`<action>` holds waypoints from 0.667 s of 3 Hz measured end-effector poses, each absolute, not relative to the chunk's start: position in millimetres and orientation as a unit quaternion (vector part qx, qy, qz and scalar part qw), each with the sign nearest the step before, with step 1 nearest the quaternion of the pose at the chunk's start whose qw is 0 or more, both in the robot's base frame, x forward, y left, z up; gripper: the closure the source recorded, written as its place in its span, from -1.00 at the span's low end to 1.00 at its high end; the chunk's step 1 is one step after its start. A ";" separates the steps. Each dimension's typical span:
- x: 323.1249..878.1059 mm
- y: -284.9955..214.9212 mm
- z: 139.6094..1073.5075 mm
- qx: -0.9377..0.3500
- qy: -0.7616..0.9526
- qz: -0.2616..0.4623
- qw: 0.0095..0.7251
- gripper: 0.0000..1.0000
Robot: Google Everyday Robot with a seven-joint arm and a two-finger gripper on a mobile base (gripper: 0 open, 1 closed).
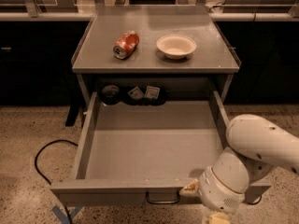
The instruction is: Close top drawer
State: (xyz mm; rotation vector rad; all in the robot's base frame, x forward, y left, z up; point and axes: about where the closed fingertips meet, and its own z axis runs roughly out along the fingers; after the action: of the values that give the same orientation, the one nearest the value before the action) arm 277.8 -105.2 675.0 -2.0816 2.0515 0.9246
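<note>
A black cable is curling over the speckled floor at the left, and a strip of blue tape is showing below it, cut off by the lower edge. The top drawer, a wide, shallow tray of smooth grey metal, is standing pulled far out from under the grey table. On the table a dented red can is lying on its side, and a round pale bowl is sitting upright to its right, apart from it. At the drawer's shadowed back, a dark round thing and two small packets are sitting, too dim to make out. A thin loop handle is hanging from the front panel. Just right of it the gripper is sitting at the panel's upper edge with one beige tip, the other showing below the wrist. The rounded white wrist is hiding the rest, but it is fully open. The white arm is running off the right edge.
</note>
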 end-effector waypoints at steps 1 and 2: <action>288.0 -103.2 674.7 -0.680 0.669 0.299 0.035 -1.00; 316.7 -99.6 676.1 -0.680 0.671 0.293 0.039 -1.00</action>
State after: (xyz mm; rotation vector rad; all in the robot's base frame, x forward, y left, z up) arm 316.7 -99.6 676.1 -2.0849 2.0552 0.8995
